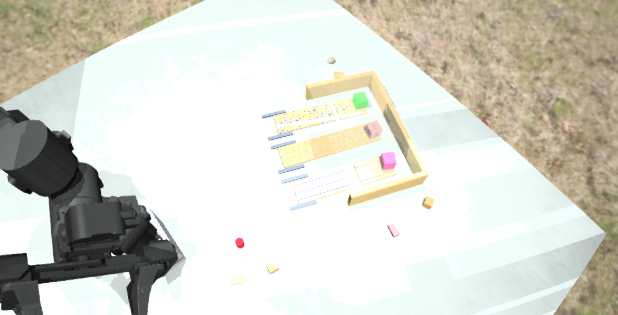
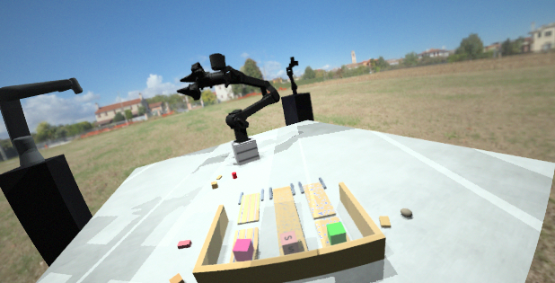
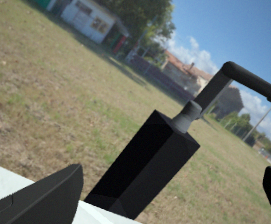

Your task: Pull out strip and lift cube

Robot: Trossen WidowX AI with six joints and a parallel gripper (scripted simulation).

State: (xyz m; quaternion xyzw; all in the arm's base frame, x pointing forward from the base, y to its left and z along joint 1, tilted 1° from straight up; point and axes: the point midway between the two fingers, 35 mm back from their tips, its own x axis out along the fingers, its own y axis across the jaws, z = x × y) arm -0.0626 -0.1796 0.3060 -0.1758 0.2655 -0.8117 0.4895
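The pink labelled cube [image 1: 374, 130] [image 2: 289, 240] sits on the far end of the middle strip [image 1: 335, 144] [image 2: 287, 208], which looks unbroken. A green cube [image 1: 360, 100] [image 2: 336, 233] sits on the far piece of a speckled strip [image 1: 305, 118] [image 2: 320, 200] with a gap across it. A magenta cube [image 1: 388, 160] [image 2: 243, 249] sits on the far piece of a striped strip [image 1: 322, 186] [image 2: 249, 208], also split by a gap. My gripper [image 2: 180, 85] [image 3: 174, 175] is open and empty, raised high and well away from the strips.
A wooden three-sided wall [image 1: 395, 122] [image 2: 292, 270] surrounds the strips' far ends. Grey bars [image 1: 274, 114] flank their near ends. A red cylinder [image 1: 240, 242] [image 2: 234, 175], a pink block [image 1: 393, 230] [image 2: 184, 243], a brown cube [image 1: 428, 202] and a stone [image 1: 331, 60] [image 2: 406, 213] lie outside.
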